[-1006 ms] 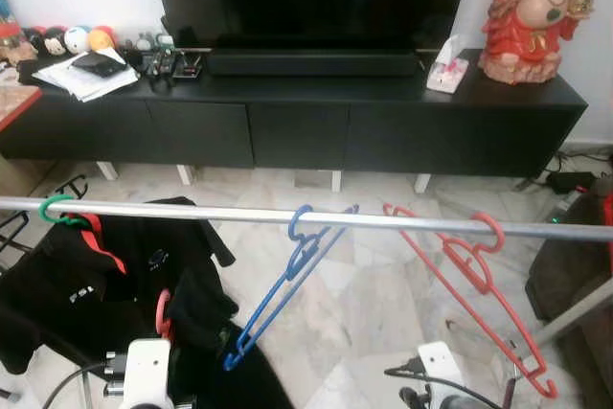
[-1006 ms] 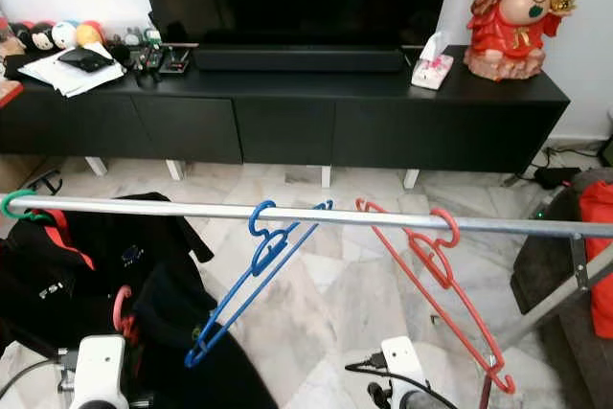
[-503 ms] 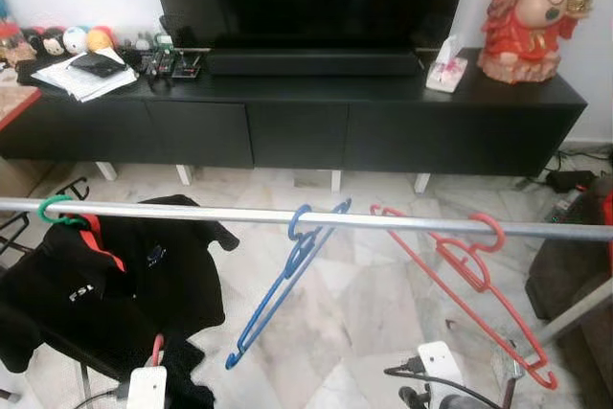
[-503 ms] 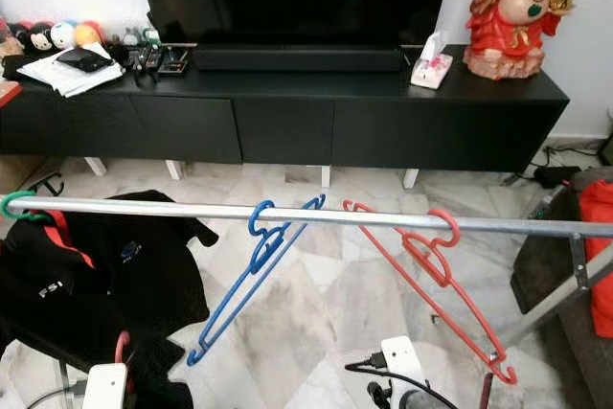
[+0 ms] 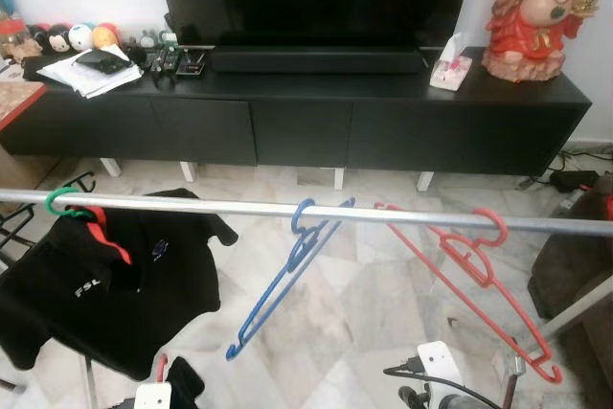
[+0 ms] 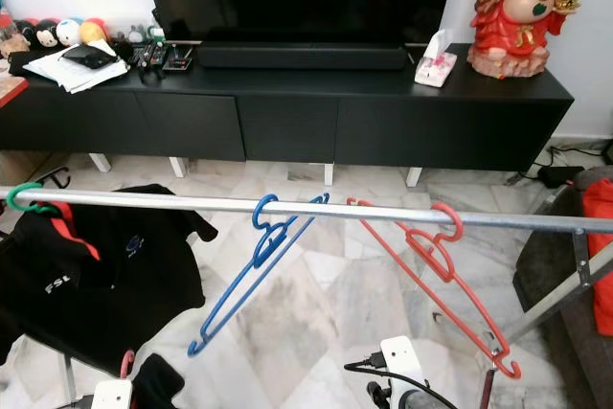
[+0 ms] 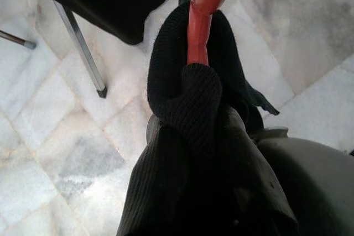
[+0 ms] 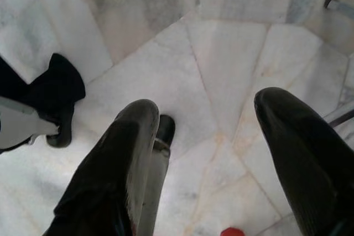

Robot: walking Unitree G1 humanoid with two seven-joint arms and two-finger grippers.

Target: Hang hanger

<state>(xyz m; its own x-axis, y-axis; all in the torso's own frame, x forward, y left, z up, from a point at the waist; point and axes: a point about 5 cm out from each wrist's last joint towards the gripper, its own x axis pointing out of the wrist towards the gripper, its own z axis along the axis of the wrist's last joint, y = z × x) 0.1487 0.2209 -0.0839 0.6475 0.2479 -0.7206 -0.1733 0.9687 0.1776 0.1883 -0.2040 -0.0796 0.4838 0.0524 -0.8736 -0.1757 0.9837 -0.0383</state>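
Marble floor (image 5: 383,304) lies under a silver rail (image 5: 192,205) that crosses the room before a black TV cabinet (image 5: 287,122). On the rail hang a black shirt (image 5: 115,284) on a green hook (image 5: 59,202), an empty blue hanger (image 5: 287,275) and an empty red hanger (image 5: 469,284), both tilted. Task item: a red hanger hook (image 7: 202,12) wrapped in a dark garment (image 7: 193,136), low at the robot's left, well below the rail, apparently carried for hanging. Left gripper: fingers closed on the cloth-wrapped red hanger, holding it. Right gripper (image 8: 204,153) hangs with fingers spread wide, holding nothing, free to assist.
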